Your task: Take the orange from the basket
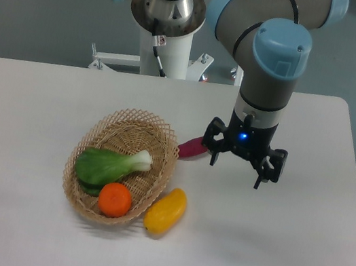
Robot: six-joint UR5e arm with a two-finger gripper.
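Honestly can't read any text here, no labels, brand names, numbers or signs anywhere. The arm has plain grey and light-blue housings with nothing printed on them that I can make out (there's a small blue light glowing just above the pincer, but that's no lettering).

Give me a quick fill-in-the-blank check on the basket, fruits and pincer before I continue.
1. The orange lies inside the ____, touching the green vegetable.
2. The yellow fruit lies on the ____, just outside the basket.
3. The pincer holds ____.
4. A ____ object pokes out behind the basket's rim.

Missing words: basket; table; nothing; purple
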